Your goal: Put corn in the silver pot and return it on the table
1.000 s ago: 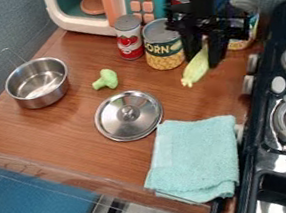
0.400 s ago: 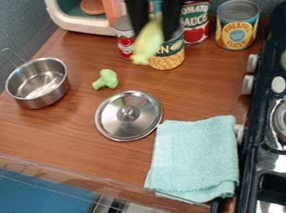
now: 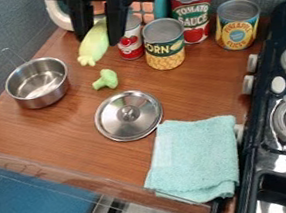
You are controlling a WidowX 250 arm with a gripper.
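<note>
Gripper (image 3: 100,40) has just swung left with the corn (image 3: 93,46), from beside the pineapple can (image 3: 237,27), across the front of the corn can (image 3: 165,49), to just left of the small red can (image 3: 130,40). Pot (image 3: 45,98) hasn't moved, so this reads as the carry leg, over half the sideways travel done. Corn sits pinched between the two fingers, upper end up in the grip, lower end hanging out below and angled toward the pot side. Not over the pot yet; likely needs more left and toward the camera, then lowering and release.
</note>
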